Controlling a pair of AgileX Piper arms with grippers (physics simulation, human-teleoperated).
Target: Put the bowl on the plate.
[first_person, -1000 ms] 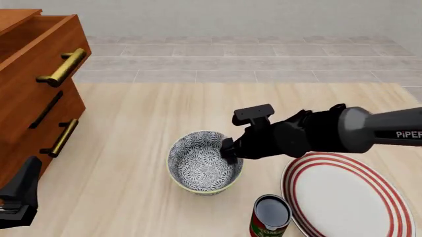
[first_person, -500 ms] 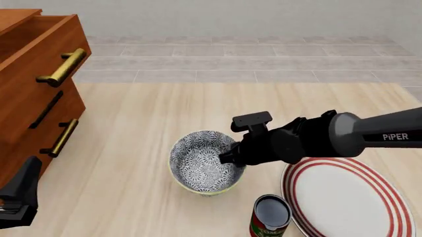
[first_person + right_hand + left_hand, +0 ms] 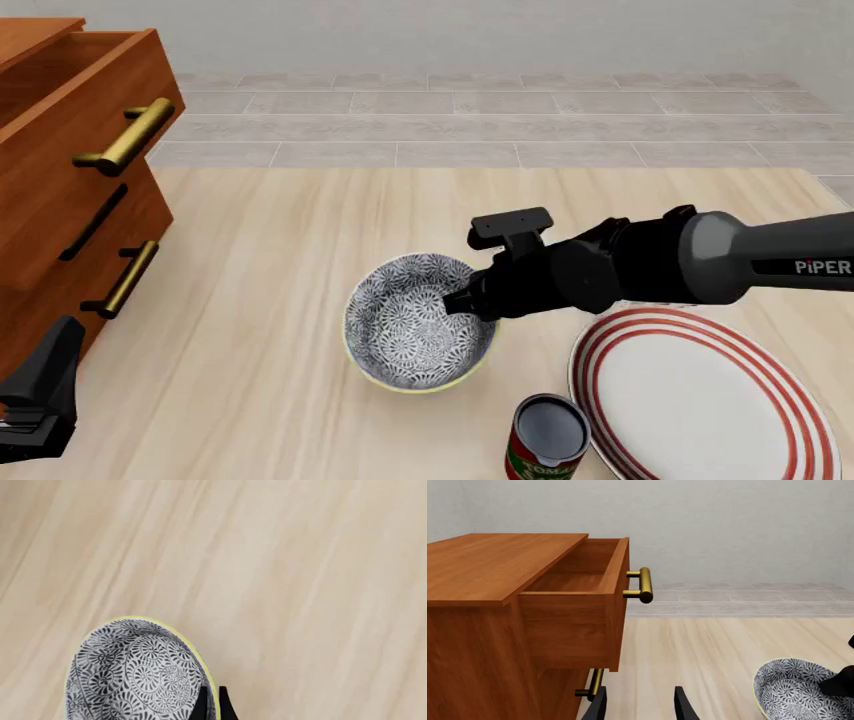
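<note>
Bowl (image 3: 416, 335) lifted slightly, right claw (image 3: 467, 300) pinching rim

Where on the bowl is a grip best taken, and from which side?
Best on the thin rim wall of the bowl nearest the plate, one finger inside and one outside, coming from above on the right. The bowl sits upright and open, too wide to span, and the right gripper is already shut on that edge.
</note>
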